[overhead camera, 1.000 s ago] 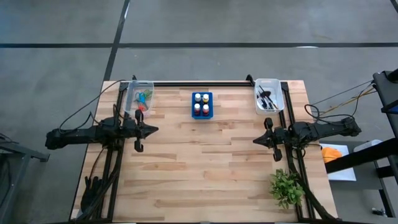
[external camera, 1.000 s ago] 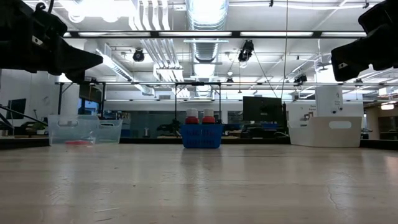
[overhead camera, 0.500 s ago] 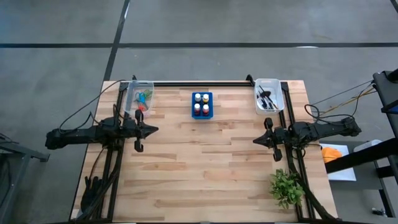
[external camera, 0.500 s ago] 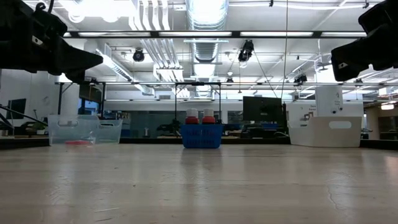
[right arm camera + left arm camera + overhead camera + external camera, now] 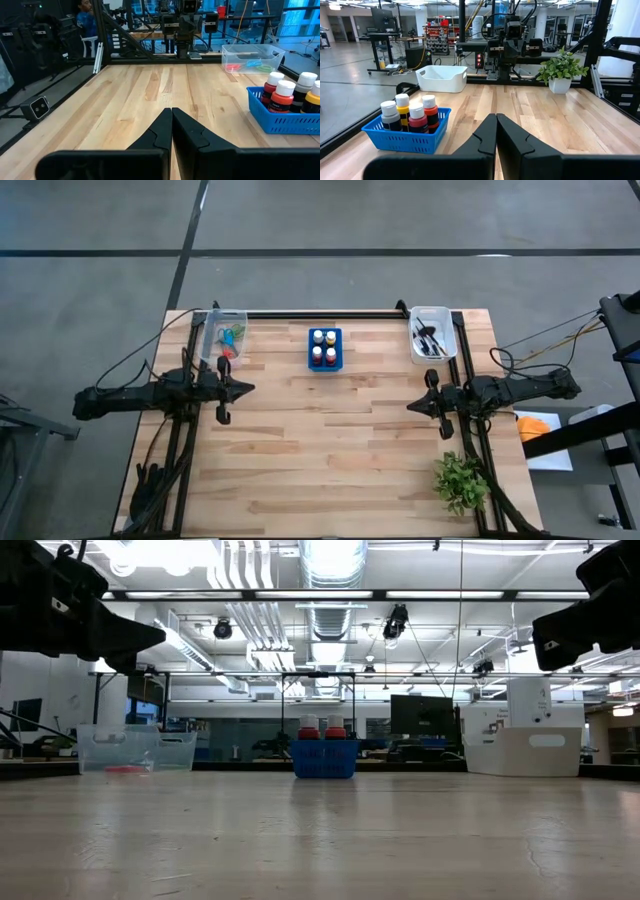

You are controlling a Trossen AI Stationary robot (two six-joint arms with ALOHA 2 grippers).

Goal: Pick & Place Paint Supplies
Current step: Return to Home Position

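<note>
Homing looks to be the step in hand, and by the way things lie it is as good as finished. Every paint supply in view sits in a container. The paint bottles [image 5: 417, 117] stand in the blue bottle holder [image 5: 325, 367]. The scissors [image 5: 232, 335] lie in the transparent bin [image 5: 235, 57], well off to the holder's left. The brushes [image 5: 430, 340] lie in the white bin [image 5: 442, 79], well off to its right.

The left gripper [image 5: 246, 389] hangs above the wooden table [image 5: 330, 440], left of the holder and nearer the front edge. Its arm is stretched level and points inward. Its fingers [image 5: 487, 131] are pressed together on nothing.

The right gripper [image 5: 411, 406] mirrors it on the holder's right, also level and facing inward, fingers [image 5: 162, 127] likewise pressed together and empty.

The potted plant [image 5: 460, 480] stands far from the holder, at the table's front right corner.

I judge that the next move calls for little: settle both arms into rest, clear of the holder and both bins.
</note>
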